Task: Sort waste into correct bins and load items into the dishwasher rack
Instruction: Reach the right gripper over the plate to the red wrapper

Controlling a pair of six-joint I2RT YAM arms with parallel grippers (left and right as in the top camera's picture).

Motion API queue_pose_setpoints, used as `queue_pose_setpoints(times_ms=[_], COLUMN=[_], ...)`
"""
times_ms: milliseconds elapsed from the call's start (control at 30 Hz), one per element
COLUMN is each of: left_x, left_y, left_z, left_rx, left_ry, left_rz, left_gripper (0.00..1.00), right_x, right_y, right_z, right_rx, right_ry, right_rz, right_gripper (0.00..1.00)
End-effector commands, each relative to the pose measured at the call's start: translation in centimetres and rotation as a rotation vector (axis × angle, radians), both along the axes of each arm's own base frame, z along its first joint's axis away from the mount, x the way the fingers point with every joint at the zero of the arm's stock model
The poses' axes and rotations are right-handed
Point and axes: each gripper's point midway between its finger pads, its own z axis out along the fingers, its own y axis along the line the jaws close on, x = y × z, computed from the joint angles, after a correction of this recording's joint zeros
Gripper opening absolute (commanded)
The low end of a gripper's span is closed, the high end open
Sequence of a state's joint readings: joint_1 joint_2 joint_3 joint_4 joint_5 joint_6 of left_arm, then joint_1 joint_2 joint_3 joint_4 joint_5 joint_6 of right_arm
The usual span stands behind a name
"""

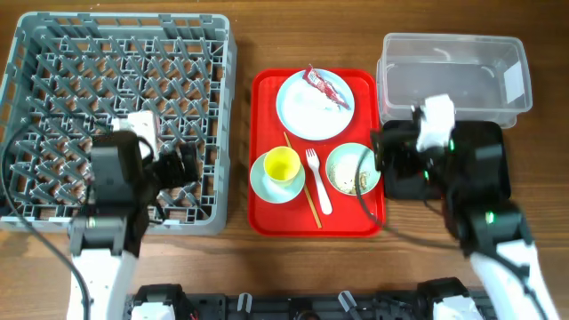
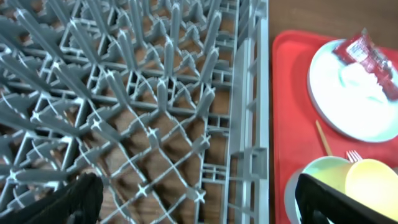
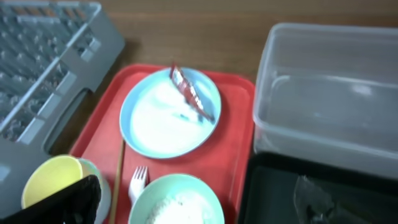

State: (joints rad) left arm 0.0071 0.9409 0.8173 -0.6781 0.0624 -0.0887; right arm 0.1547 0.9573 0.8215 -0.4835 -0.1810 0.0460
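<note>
- L gripper [image 1: 182, 166]: jaws wide apart, empty; over rack [image 1: 27, 53], lower left of frame.
- R gripper [image 1: 378, 160]: jaws wide apart, empty; at left edge of black tray [image 3: 273, 193], mid-right.
- Red tray [image 1: 267, 209], centre: plate [image 1: 307, 111] w/ wrapper [image 1: 327, 87] at top; below it, cup [image 1: 282, 164] in left bowl [image 1: 258, 182], chopsticks [image 1: 302, 182], fork [image 1: 317, 182], right bowl [image 1: 342, 164] w/ crumbs [image 1: 360, 182].
- Clear tub [image 1: 453, 71]: upper right.

Brown wood-grain table [image 1: 409, 267], evenly lit

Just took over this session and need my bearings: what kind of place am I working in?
Probably a dish-return or cleanup station set up on a wooden table: a grey dishwasher rack, a red tray holding a used plate, and a clear tub for waste.
</note>
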Motion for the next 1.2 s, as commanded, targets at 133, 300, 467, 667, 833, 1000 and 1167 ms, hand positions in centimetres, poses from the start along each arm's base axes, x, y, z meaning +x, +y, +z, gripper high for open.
queue_pose_setpoints(times_ms=[133,300,467,667,833,1000,1167], left_x=[0.6,0.6,0.6,0.6,0.6,0.6,0.6], left_y=[-1.8,-1.8,-1.8,-1.8,-1.8,-1.8,-1.8], left_z=[1.1,1.1,1.2,1.2,1.2,1.2,1.2], left_rx=[-0.089,-0.088,-0.089,-0.088,-0.088,-0.088,-0.088], left_ry=[0.024,0.024,0.022,0.022,0.022,0.022,0.022], left_rz=[-0.066,-0.066,-0.067,-0.066,-0.066,-0.066,-0.066], left_gripper=[1.0,1.0,1.0,1.0,1.0,1.0,1.0], right_x=[1.9,2.4,2.6,4.0,6.9,10.9,13.9], right_y=[3.3,4.2,4.3,5.1,6.9,8.4,11.4], right_z=[1.8,2.9,3.1,4.3,5.3,4.5,0.3], right_rx=[0.075,0.112,0.114,0.089,0.036,-0.099,-0.194], right_ry=[0.101,0.055,0.043,0.09,0.149,0.166,0.177], right_rz=[0.147,0.192,0.196,0.199,0.226,0.223,0.29], right_gripper=[1.0,1.0,1.0,1.0,1.0,1.0,0.94])
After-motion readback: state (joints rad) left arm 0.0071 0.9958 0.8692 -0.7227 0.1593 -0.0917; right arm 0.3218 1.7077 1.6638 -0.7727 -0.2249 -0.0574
